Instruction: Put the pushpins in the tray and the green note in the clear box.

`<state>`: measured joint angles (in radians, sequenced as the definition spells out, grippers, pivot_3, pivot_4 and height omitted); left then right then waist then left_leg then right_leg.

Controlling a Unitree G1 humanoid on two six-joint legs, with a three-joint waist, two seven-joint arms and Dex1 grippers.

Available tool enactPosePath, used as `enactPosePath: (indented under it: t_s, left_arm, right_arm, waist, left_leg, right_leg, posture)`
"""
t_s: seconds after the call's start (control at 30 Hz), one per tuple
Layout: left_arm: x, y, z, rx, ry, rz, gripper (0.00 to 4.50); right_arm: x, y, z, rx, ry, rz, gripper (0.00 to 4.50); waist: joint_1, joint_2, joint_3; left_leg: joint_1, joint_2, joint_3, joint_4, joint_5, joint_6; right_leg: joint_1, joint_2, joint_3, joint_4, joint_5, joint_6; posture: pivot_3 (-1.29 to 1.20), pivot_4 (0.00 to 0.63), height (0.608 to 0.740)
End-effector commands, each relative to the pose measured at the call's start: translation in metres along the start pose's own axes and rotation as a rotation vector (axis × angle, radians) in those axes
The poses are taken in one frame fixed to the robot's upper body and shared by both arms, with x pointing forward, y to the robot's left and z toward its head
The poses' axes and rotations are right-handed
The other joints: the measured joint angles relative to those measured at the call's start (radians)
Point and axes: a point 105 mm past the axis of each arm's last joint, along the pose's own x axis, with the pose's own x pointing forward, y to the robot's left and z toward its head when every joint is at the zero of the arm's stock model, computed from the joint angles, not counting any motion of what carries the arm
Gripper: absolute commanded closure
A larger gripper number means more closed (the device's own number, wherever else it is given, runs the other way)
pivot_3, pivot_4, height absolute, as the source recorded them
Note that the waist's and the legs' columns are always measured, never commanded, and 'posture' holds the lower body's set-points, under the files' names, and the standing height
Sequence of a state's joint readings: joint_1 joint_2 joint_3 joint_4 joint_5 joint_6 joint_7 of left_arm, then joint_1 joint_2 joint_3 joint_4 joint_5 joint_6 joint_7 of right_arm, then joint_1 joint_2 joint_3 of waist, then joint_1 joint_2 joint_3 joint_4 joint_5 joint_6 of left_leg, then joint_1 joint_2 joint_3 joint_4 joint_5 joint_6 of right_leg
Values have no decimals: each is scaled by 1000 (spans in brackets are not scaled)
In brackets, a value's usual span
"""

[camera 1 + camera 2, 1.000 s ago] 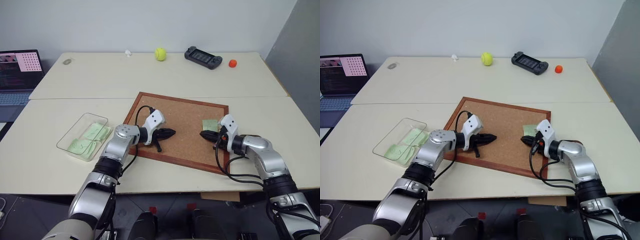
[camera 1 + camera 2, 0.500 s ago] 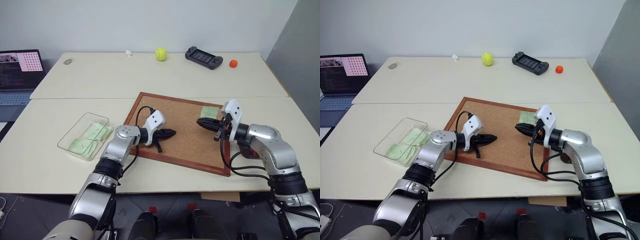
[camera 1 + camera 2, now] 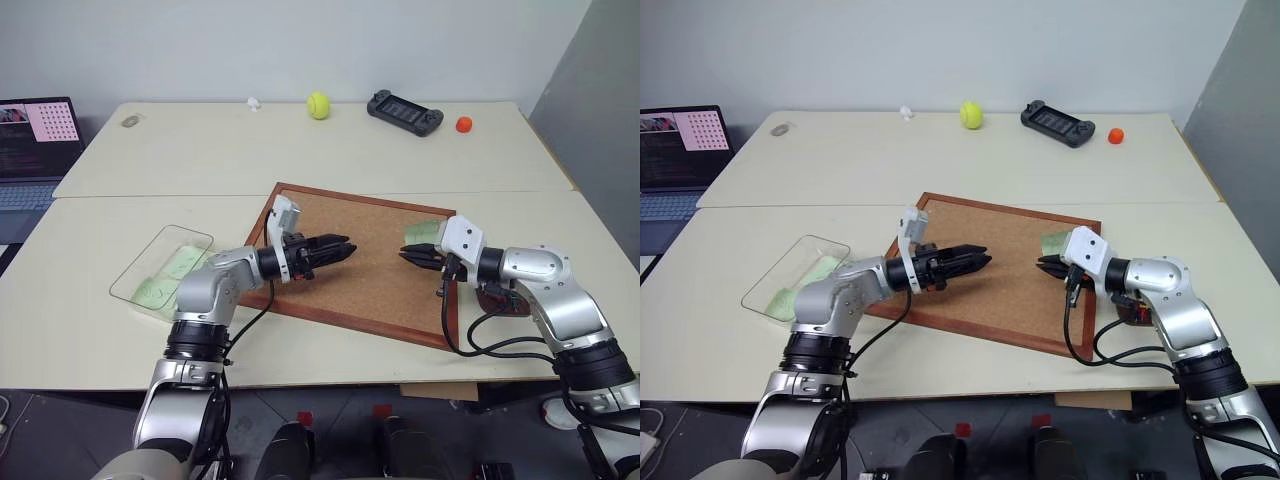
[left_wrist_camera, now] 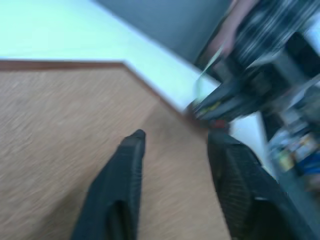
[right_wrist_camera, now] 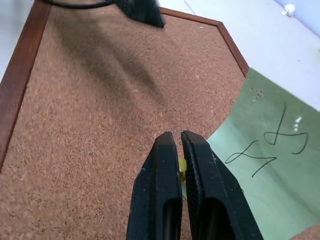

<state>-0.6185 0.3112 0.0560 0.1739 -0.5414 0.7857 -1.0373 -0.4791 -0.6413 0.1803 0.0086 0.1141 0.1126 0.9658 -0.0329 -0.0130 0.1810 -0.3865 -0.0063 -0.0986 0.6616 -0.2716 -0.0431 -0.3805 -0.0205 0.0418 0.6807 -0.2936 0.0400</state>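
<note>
Both grippers hover over the cork board [image 3: 350, 262] at frame centre. The left gripper [image 3: 340, 248] sits left of centre and points toward frame right; in its wrist view its two fingers [image 4: 125, 170] stand apart with bare cork between them, holding nothing. The right gripper [image 3: 408, 254] sits right of centre and points toward frame left. In its wrist view the jaws are nearly closed on a small yellow pushpin [image 5: 182, 165], just at the edge of the green note [image 5: 260, 165]. The note [image 3: 422, 233] lies partly lifted near the board's right edge, just behind the right gripper, with pen marks on its face.

The clear box [image 3: 150, 262] rests at left of frame on the table [image 3: 90, 330], well apart from the board, with pale-green notes inside. A dark round tray [image 3: 495, 298] shows partly behind the right forearm, just beside the board's right corner.

A laptop sits beyond the table's left side. At the far table edge, from left to right: a tennis ball [image 3: 318, 105], a game controller [image 3: 405, 112] and an orange-red ball [image 3: 464, 125].
</note>
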Motion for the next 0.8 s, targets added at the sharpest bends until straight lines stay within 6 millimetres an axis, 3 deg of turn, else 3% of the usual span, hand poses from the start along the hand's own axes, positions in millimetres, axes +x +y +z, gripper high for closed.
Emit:
enactPosePath:
  t_s: [0.03,0.13,0.4,0.67,0.8]
  left_arm:
    - [8,-14,4,9,0,-54,1204]
    - [14,-13,-3,11,23,-55,642]
    - [35,-14,-4,-1,12,-87,642]
    - [44,-12,-3,-5,4,-96,642]
    - [43,-13,-2,3,10,-103,1506]
  right_arm:
    - [2,4,12,-101,-32,33,4500]
    - [6,10,18,-113,-57,58,4500]
    - [11,28,34,-169,-99,105,4500]
    - [13,33,40,-177,-114,107,4500]
    - [13,31,41,-172,-119,96,4500]
  waist:
    - [1,0,0]
    - [1,0,0]
    - [2,0,0]
    - [1,-1,0]
    - [1,-1,0]
  left_leg:
    - [0,0,0,0,0,0]
    - [0,0,0,0,0,0]
    - [0,0,0,0,1,-2]
    - [0,0,0,0,1,-2]
    - [0,0,0,0,1,-2]
  right_leg:
    - [0,0,0,0,0,0]
    - [0,0,0,0,0,0]
    - [0,0,0,0,0,0]
    - [0,0,0,-1,0,0]
    - [0,0,0,-1,0,0]
  posture:
    - [0,150,740]
    - [0,150,740]
    - [0,150,740]
    - [0,150,740]
    - [0,150,740]
